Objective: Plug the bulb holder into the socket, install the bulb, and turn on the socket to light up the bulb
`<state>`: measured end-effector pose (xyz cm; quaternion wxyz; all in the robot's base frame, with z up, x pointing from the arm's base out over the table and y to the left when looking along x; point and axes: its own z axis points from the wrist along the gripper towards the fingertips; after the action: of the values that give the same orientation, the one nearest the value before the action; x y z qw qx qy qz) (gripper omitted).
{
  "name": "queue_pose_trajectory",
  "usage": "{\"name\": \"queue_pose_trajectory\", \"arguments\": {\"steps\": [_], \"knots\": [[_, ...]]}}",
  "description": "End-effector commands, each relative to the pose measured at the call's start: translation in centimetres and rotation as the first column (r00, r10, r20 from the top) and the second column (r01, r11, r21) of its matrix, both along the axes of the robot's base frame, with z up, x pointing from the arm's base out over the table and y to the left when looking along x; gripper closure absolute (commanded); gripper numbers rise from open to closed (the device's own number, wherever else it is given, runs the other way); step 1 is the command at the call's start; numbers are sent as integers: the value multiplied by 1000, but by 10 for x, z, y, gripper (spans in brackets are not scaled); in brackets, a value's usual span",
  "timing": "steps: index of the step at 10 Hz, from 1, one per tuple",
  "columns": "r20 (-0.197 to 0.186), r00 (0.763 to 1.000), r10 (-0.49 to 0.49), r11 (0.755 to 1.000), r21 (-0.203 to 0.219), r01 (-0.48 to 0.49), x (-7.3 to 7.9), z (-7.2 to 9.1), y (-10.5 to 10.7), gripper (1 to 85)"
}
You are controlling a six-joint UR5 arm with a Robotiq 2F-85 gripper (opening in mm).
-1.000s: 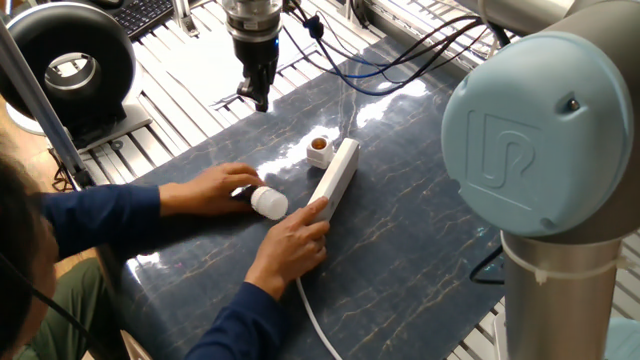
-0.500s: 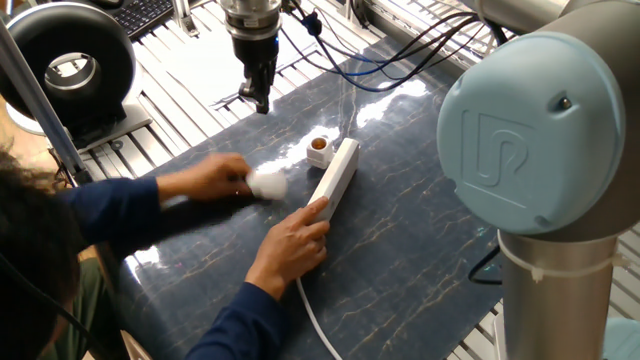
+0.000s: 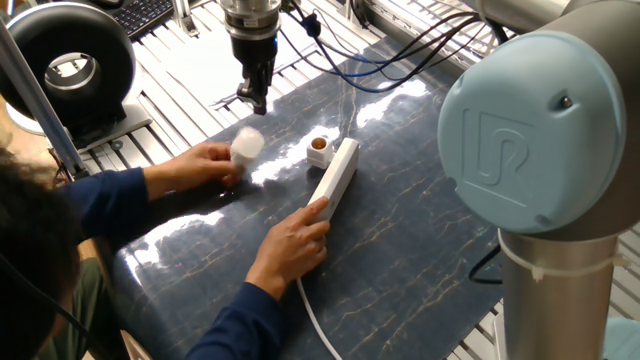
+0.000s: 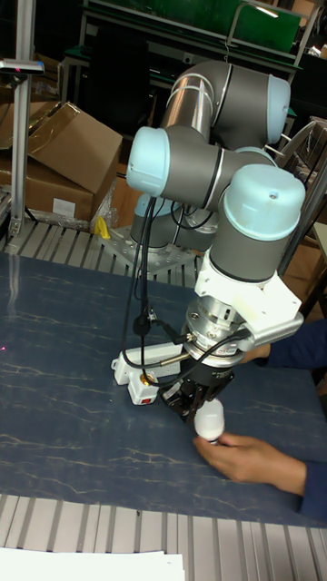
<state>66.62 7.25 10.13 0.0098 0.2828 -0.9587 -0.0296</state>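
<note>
My gripper point(image 3: 256, 100) hangs just above the far left edge of the dark mat, fingers apart and holding nothing. A person's hand point(image 3: 200, 165) holds the white bulb point(image 3: 246, 145) above the mat just below and in front of the gripper; the bulb point(image 4: 211, 419) sits right under the gripper point(image 4: 191, 404) in the tall fixed view. The white bulb holder point(image 3: 319, 148), orange opening up, is plugged into the side of the socket point(image 3: 335, 178) near its far end. The person's other hand point(image 3: 295, 240) rests on the socket's near end. The bulb holder shows a red switch.
A white cable point(image 3: 318, 325) runs from the socket toward the front edge. Black cables point(image 3: 400, 60) trail over the mat's far side. A round black lamp point(image 3: 70, 65) stands at the back left. The arm's big elbow joint point(image 3: 540, 120) fills the right side.
The person's left hand has carried the bulb from beside the socket up and left to just below the gripper. The gripper and the socket have stayed put.
</note>
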Motion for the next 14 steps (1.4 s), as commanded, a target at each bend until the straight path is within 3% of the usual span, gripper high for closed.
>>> {"name": "queue_pose_trajectory", "arguments": {"steps": [1,2,3,4,5,6,9,10,11,12,13,14], "knots": [[4,998,-57,997,-46,57,2,0,-12,843],[-12,997,-75,997,-15,75,-3,2,-5,843],[-8,997,-72,997,-28,72,-2,2,-9,843],[-21,999,-40,999,9,40,-6,3,-1,467],[-15,1000,-3,997,81,4,-5,6,13,20],[5,1000,21,997,78,-21,-1,7,9,7],[22,999,35,997,64,-36,1,8,3,7],[25,1000,19,998,51,-20,2,7,-1,80],[17,1000,-1,1000,0,1,1,7,-12,393],[0,999,-40,999,13,40,-3,7,-8,557],[-21,997,-71,997,-9,71,-9,9,-11,843],[-41,994,-97,995,23,98,-13,11,0,843]]}}
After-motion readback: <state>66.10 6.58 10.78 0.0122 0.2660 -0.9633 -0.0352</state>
